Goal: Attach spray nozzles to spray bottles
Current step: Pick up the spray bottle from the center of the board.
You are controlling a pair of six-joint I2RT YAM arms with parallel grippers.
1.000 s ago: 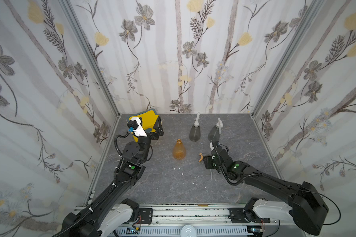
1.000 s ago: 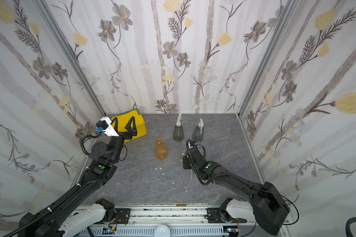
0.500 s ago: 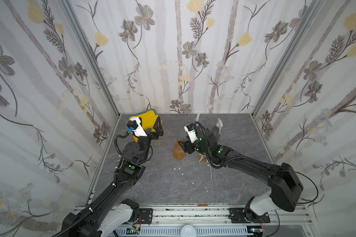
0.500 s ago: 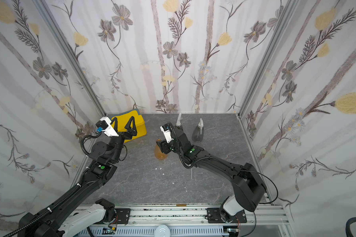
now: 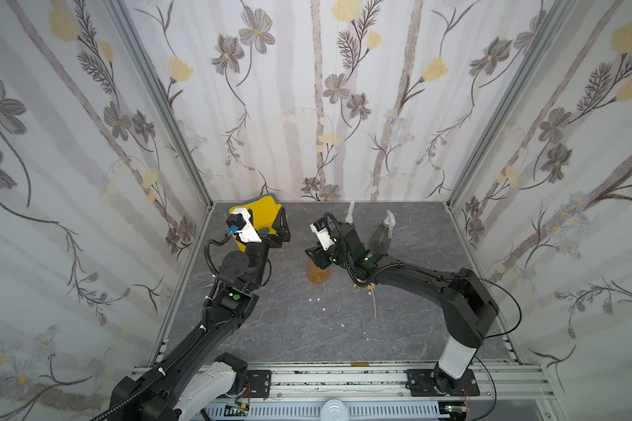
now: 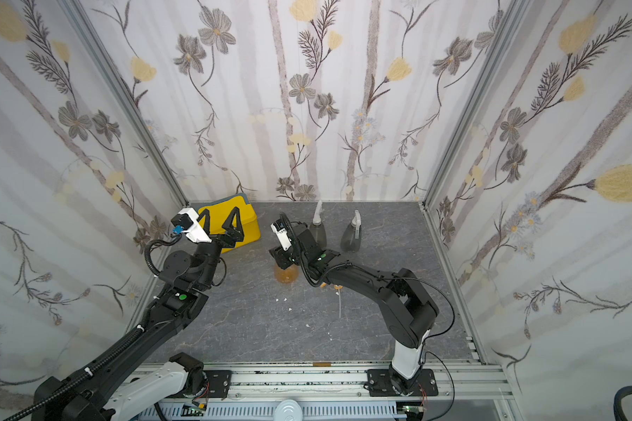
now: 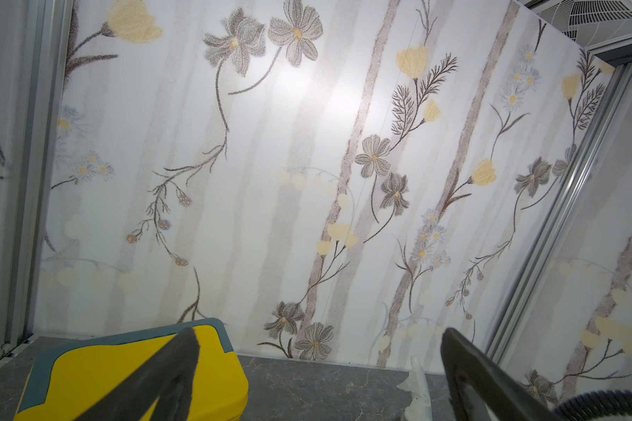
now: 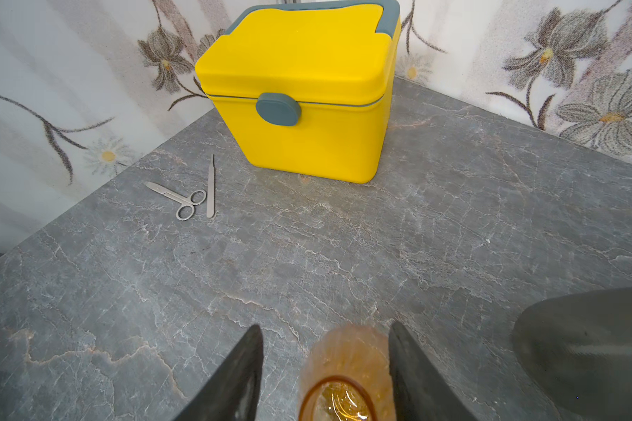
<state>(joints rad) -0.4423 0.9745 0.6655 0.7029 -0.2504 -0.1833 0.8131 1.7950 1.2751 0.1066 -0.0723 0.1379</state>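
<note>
Two capped: grey bottles [image 6: 351, 238] stand upright at the back of the table [image 8: 453, 218], each with a whitish nozzle [image 6: 355, 218] on its neck.
One left: the amber bottle [image 8: 343, 364] stands mid-table with its mouth bare. Its orange nozzle [image 6: 337, 288] lies near it, half under the right forearm, dip tube trailing toward the robot's base.
Right gripper [image 8: 324, 326]: part-spread astride the amber bottle's shoulder. One finger touches it and a strip of table shows by the other, so it is not clamped yet.
Left gripper [image 6: 219, 222]: spread wide, empty, raised in front of the yellow box [image 8: 307, 109].
Step in hand: steadying the bottle, I'd say.
Doing it well: close gently, since the thin wall looks squashy. Grip below the neck so the mouth stays free, and keep the bottle upright.
Changed: a second ago the right gripper sat over the orange nozzle; now it has swung across to the bottle. The left arm has not budged.
</note>
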